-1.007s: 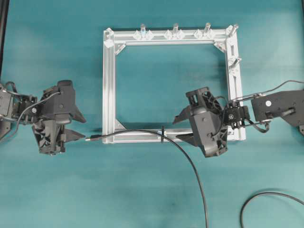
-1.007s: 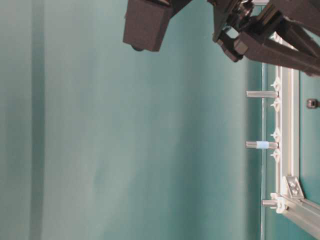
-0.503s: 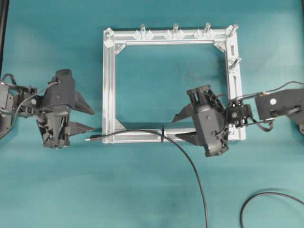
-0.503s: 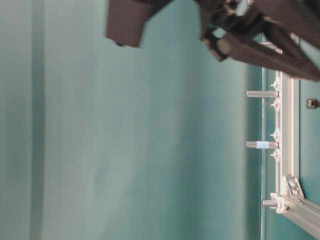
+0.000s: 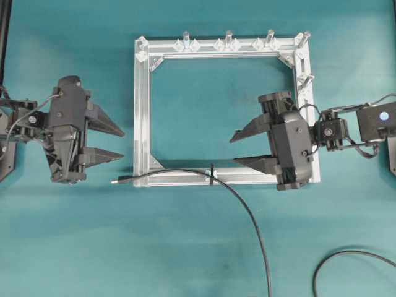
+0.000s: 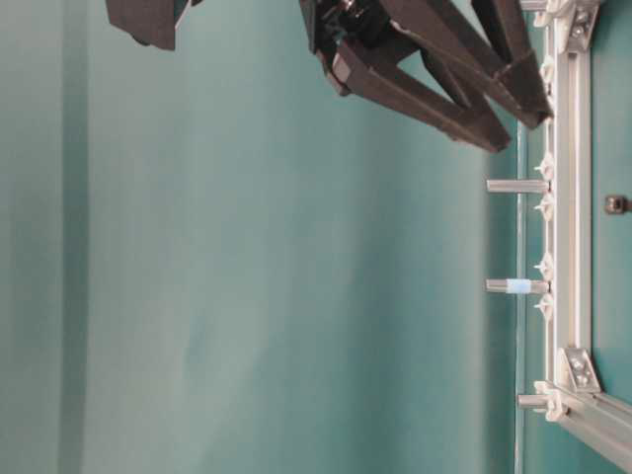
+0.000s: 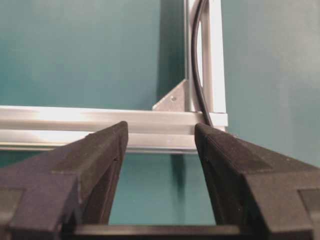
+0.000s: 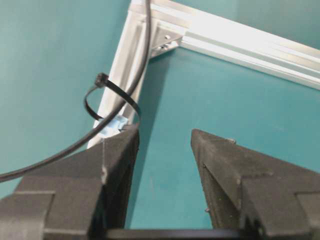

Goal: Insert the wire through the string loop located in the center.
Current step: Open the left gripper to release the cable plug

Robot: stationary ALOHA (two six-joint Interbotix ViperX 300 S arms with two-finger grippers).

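The wire (image 5: 247, 213) is a thin black cable that curves up from the bottom edge and lies along the near bar of the silver frame (image 5: 142, 111). Its plug tip (image 5: 119, 180) sticks out past the frame's left corner. The string loop (image 5: 212, 172) stands up from that bar, and in the right wrist view the wire (image 8: 75, 147) runs through the string loop (image 8: 102, 79). My left gripper (image 5: 122, 144) hovers open just left of the frame, above the plug, holding nothing. My right gripper (image 5: 232, 151) is open inside the frame, right of the loop, also holding nothing.
Silver upright pegs (image 5: 228, 36) line the frame's far bar, with more on the right bar (image 5: 305, 79). A slack curl of the black cable (image 5: 346, 255) lies at the bottom right. A dark post (image 5: 5, 37) stands at the left edge.
Both grippers stayed open. The left one drew back up and away from the plug tip. The right one moved right and farther into the frame, away from the wire. The wire lies unmoved.
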